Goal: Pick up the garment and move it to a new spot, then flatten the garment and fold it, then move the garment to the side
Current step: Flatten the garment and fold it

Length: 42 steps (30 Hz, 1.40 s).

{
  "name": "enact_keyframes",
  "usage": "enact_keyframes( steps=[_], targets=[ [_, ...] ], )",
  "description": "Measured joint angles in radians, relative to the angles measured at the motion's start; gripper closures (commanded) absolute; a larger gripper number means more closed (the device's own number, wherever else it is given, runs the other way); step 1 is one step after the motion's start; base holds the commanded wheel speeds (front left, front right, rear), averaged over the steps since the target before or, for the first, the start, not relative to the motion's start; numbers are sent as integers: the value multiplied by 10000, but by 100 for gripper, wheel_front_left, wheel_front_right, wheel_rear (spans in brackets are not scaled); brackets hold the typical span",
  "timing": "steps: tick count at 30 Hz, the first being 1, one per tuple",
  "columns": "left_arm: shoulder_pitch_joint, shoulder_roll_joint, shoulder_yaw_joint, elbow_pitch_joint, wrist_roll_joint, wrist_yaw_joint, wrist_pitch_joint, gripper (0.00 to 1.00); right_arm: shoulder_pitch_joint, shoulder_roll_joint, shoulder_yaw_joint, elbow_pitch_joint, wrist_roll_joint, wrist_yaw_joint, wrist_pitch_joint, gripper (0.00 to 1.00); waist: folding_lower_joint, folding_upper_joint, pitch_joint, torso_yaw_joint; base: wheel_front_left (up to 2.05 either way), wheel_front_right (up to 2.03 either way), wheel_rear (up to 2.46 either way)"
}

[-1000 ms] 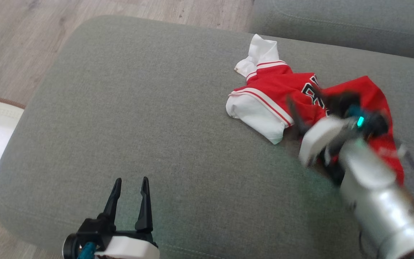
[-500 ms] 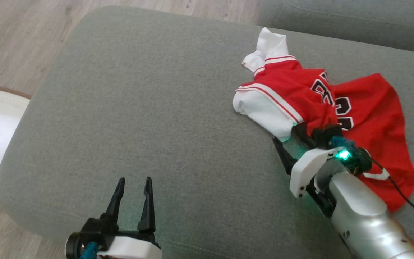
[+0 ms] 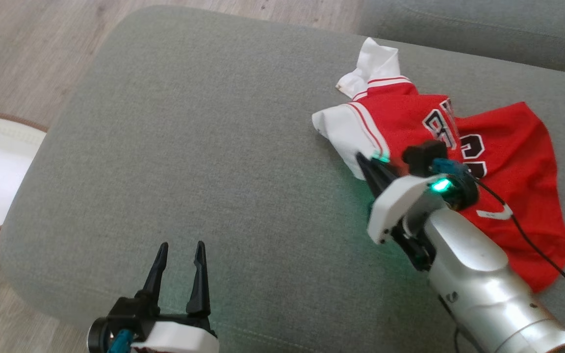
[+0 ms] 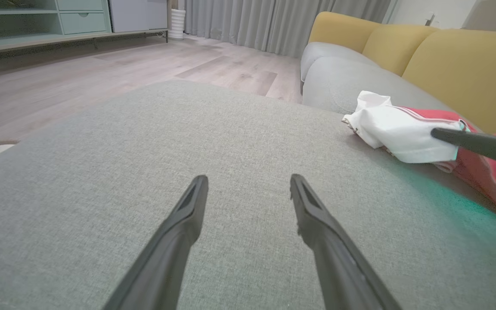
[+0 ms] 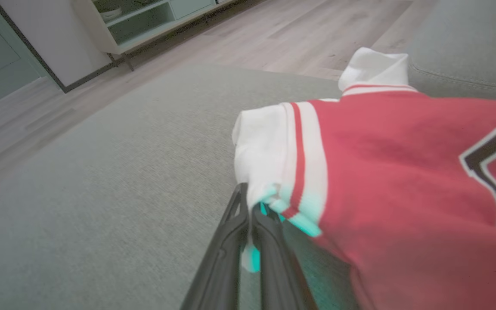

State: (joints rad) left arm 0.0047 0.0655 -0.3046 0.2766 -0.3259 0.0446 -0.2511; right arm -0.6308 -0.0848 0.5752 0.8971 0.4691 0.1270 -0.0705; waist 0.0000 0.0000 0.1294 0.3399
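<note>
R hand [image 3: 364,160] slid fwd, now pinching shirt's [image 3: 400,113] white hem; thin bite may slip on lift. L hand [image 3: 179,247] open.

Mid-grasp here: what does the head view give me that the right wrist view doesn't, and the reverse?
Head view's extra: the open left gripper over the near edge of the grey fabric cushion, and the full crumpled spread of the red and white basketball jersey. Right wrist view's extra: a close look at the right gripper, fingers shut on the jersey's white sleeve edge, and a pale green cabinet across the room. Shared: jersey, cushion and wooden floor.
</note>
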Motion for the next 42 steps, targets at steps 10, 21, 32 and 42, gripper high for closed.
enact_keyframes(
  steps=[10,21,32,42],
  targets=[
    [10,6,92,2,0,-2,-4,0,-16,75,1787,-2832,2117,0,430,100,0,0,-380,-394,0,0,0],
    [23,23,117,-4,0,-2,-10,0,1021,-769,2266,-3085,3204,0,1726,100,0,0,-433,-532,0,0,0],
    [32,71,113,0,0,-6,-10,0,1355,-755,1948,-2213,2686,0,828,0,0,0,-523,-890,0,0,0],
    [163,88,-236,169,-2,-184,138,0,2238,-976,245,-2953,1085,0,-575,0,-1,0,-927,-1601,0,0,0]
  ],
)
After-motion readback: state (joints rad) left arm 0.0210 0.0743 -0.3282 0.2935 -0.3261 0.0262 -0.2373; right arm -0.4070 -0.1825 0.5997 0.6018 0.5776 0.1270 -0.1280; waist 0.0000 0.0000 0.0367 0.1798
